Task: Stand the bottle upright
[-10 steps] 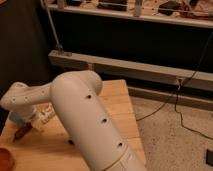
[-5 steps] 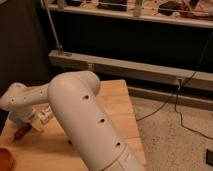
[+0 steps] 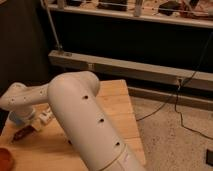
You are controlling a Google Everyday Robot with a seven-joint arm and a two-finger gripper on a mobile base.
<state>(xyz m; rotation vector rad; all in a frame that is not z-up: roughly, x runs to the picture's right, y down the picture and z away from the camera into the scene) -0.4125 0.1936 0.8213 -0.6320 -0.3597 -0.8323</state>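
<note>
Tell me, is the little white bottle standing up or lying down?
Looks tipped, not surely: the bottle shows low on the table, half hidden by the arm. The hand is beside it.

A slim reddish-brown object (image 3: 22,134) lies on the wooden table (image 3: 118,102).

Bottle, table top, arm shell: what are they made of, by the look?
Bottle, near the gripper at the table's left side: probably plastic, since it is opaque white and dull with no glassy glint.
Table top: looks like wood, with a warm tan colour, faint plank lines and a matte finish.
Arm shell: smooth white with a soft sheen. It could be moulded plastic or painted metal.
</note>
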